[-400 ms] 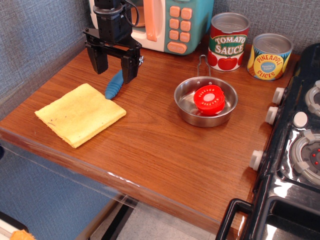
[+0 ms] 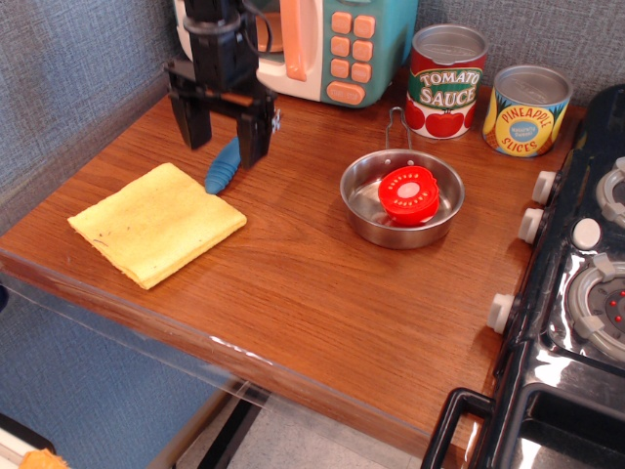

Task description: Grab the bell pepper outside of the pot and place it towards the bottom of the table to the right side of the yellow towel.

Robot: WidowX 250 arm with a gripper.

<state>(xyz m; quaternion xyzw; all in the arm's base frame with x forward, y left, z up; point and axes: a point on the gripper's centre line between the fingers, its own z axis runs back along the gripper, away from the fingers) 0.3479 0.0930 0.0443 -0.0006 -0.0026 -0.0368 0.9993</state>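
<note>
Hand [image 2: 223, 127] open, empty; bell pepper [image 2: 409, 193] in pot [image 2: 363, 210]

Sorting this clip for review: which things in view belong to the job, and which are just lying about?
Job:
- pepper, lying in the pot
- towel
- table
- pincer, open, empty

Lying about:
- blue toy
- sauce can
- pineapple can
- toy microwave
- stove
</note>
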